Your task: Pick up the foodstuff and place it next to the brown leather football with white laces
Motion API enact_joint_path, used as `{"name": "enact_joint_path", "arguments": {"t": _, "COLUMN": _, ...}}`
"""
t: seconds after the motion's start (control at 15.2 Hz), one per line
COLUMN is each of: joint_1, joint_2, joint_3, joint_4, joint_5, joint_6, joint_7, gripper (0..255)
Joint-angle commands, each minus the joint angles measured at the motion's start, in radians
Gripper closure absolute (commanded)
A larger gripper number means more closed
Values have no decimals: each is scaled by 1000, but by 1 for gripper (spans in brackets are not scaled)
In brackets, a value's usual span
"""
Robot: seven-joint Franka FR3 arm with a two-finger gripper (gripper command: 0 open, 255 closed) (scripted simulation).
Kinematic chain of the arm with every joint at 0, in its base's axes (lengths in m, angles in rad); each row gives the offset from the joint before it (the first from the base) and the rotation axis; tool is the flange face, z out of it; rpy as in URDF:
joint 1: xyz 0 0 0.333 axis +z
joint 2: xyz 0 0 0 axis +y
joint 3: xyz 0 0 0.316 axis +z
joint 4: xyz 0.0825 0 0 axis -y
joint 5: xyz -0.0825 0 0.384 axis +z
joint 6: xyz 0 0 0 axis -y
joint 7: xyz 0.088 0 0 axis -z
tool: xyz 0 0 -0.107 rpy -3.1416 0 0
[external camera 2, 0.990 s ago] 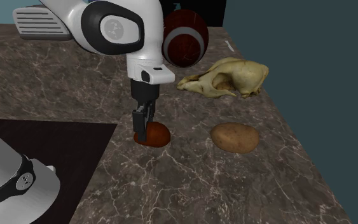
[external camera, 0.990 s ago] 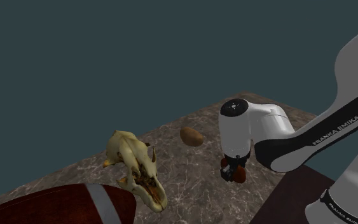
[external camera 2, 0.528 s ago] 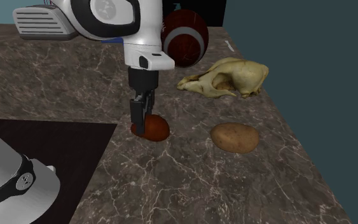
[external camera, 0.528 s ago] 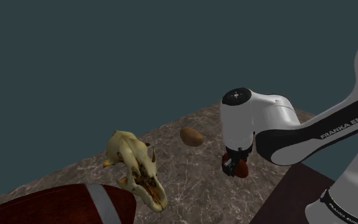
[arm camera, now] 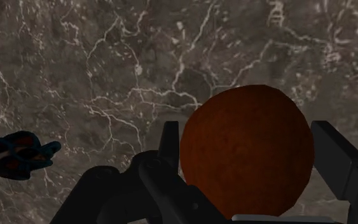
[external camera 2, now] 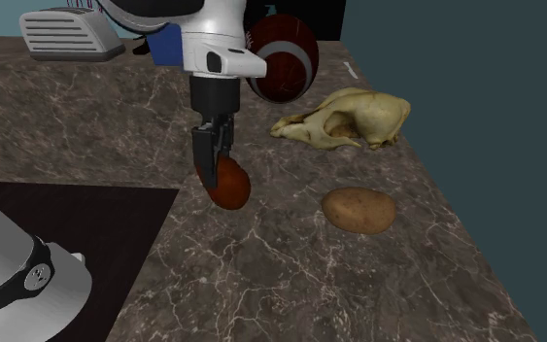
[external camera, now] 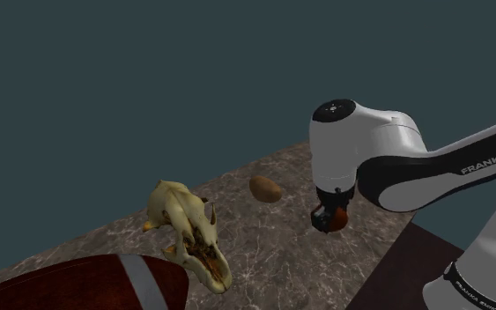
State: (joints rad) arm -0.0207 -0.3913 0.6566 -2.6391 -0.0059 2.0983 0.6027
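You've got the gripper (external camera 2: 213,177) pinching the round reddish-brown foodstuff (external camera 2: 230,185) between both fingers, held just off the marble counter (external camera 2: 290,277). A potato (external camera 2: 358,210) lies near it, toward the second exterior view's right. A pale animal skull (external camera 2: 349,119) lies beyond the potato. The football (external camera 2: 283,56) sits well apart, at the counter's far end.

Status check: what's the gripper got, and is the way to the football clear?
Gripper shut on red-brown foodstuff, held above marble counter. Skull lies close beside football, may crowd placement. Potato off to the side.
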Motion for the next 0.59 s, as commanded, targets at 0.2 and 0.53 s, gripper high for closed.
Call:
{"name": "enact_joint_path", "arguments": {"t": 0.2, "joint_1": 15, "joint_2": -50, "joint_3": -24, "joint_4": 33, "joint_5": 18, "joint_6": -77, "joint_7": -31, "gripper": 255}}
{"name": "enact_joint_path", "arguments": {"t": 0.53, "joint_1": 24, "joint_2": -93, "joint_3": -47, "joint_4": 71, "joint_5": 28, "joint_6": -153, "joint_7": -57, "gripper": 255}}
